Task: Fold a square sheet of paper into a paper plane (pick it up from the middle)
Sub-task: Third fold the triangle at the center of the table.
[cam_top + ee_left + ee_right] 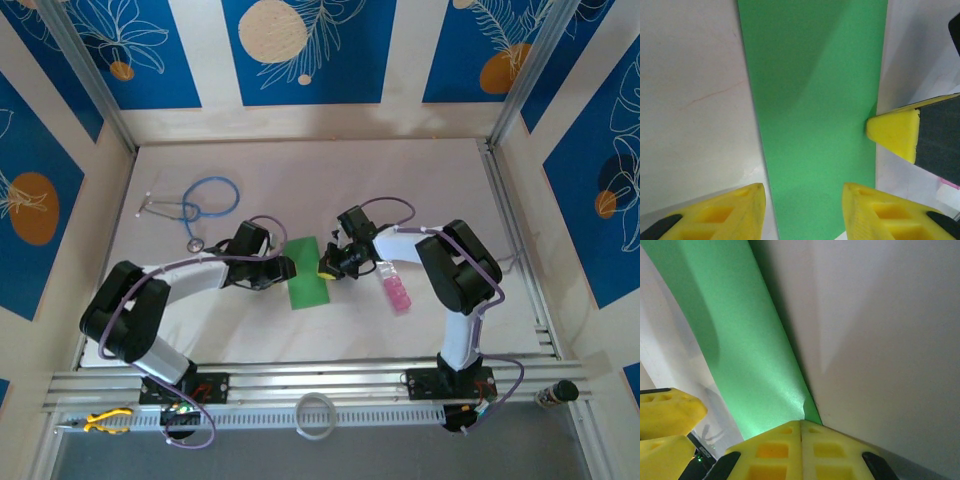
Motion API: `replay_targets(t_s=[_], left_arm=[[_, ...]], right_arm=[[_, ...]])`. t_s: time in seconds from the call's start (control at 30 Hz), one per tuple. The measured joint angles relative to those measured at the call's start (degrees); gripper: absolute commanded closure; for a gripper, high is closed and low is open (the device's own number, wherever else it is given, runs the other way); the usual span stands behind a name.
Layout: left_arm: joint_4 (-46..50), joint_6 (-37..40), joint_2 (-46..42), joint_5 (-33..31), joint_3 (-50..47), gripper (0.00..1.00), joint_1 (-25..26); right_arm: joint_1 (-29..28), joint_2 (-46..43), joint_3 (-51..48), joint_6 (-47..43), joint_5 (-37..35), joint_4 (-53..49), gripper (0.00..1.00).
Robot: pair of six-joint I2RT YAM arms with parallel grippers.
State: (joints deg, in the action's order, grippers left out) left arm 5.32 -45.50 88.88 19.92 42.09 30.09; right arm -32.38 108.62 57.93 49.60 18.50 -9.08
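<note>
The square sheet of paper [308,272] lies on the white table as a narrow bright-green strip, folded lengthwise, between the two grippers. My left gripper [802,210] is open and low over the strip's near part. One finger is over bare table and the other over the strip's right edge. My right gripper [801,424] is shut, and its joined yellow tips touch the strip's [740,350] right edge, where a small nick shows. In the left wrist view that tip [895,132] meets the paper [815,100] from the right. No paper plane shape shows.
A small pink bottle [394,287] lies just right of the right gripper. A blue-tubed stethoscope [205,200] lies at the back left. Yellow pliers [105,420] and a white ring [317,414] sit on the front rail. Metal frame posts border the table.
</note>
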Motion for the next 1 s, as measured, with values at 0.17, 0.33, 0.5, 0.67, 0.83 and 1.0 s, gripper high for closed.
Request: replay_targets(t_s=[0.17, 0.33, 0.5, 0.67, 0.83, 1.0], left_arm=[[-0.66, -0.68, 1.14, 0.7, 0.0, 0.59, -0.09], [-1.77, -1.25, 2.99, 1.29, -0.02, 0.61, -0.09], [-2.01, -1.66, 3.8, 1.29, -0.04, 0.61, -0.11], [-2.32, -2.03, 4.11, 1.44, -0.04, 0.62, -0.24], [-2.69, -2.64, 4.42, 2.14, -0.04, 0.65, -0.61], [-3.02, -3.45, 4.63, 2.51, -0.15, 0.65, -0.79]], right_arm=[[0.0, 0.0, -0.92, 1.51, 0.96, 1.57, 0.96], [0.0, -0.02, -1.18, 2.16, 1.11, 2.1, 0.96], [0.0, -0.02, -1.18, 2.38, 1.11, 2.12, 0.96], [0.0, -0.02, -1.18, 2.58, 1.16, 2.16, 0.96], [0.0, -0.02, -1.18, 2.58, 1.22, 2.21, 0.96], [0.0, -0.02, -1.22, 2.58, 1.22, 2.27, 0.97]])
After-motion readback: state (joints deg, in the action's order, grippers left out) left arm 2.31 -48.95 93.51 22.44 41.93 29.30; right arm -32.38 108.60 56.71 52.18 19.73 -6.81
